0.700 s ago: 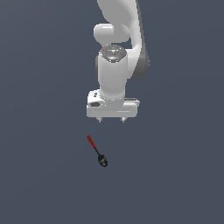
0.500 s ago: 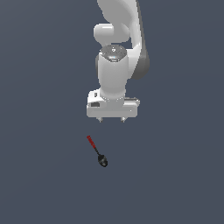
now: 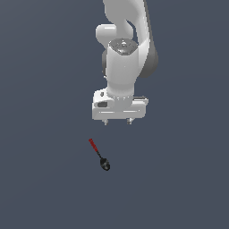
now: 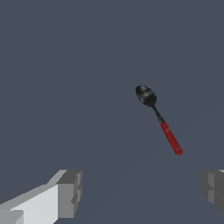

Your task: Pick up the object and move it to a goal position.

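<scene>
A tiny spoon (image 3: 99, 154) with a thin red handle and a dark glossy bowl lies flat on the grey floor. It also shows in the wrist view (image 4: 160, 120). My white gripper (image 3: 117, 121) hangs above the floor, a little up and toward the exterior view's right of the spoon, not touching it. Its two short fingertips (image 3: 129, 120) point down and stand wide apart. In the wrist view the gripper (image 4: 142, 194) is open and empty, with one grey finger pad (image 4: 70, 194) on each side and the spoon ahead of the gap.
The arm has shifted slightly toward the exterior view's right. The spoon has not moved.
</scene>
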Robot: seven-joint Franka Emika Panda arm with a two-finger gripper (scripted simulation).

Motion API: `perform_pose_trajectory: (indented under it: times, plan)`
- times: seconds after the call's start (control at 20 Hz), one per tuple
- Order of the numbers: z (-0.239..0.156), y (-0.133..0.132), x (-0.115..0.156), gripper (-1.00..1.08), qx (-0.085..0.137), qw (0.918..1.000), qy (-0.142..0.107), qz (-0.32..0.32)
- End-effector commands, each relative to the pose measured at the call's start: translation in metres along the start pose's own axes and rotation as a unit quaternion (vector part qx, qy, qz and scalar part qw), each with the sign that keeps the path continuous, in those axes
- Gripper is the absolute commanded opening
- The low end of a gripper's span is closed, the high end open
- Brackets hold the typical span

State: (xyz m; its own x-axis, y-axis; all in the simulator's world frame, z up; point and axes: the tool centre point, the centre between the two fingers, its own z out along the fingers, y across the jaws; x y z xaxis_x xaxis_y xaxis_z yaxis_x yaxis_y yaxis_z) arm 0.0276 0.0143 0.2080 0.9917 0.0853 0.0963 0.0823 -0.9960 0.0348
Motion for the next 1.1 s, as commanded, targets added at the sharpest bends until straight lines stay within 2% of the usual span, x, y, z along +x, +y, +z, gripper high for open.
perform_pose_trajectory:
  times: [0.0,0.65,1.05]
  plan:
    - [0.001,0.001,0.0,1.0,0.0,1.0,-0.001,-0.001]
    - [0.028,0.019,0.013,1.0,0.0,0.9981,-0.011,-0.06]
    - [0.067,0.045,0.026,1.0,0.006,0.99,-0.023,-0.139]
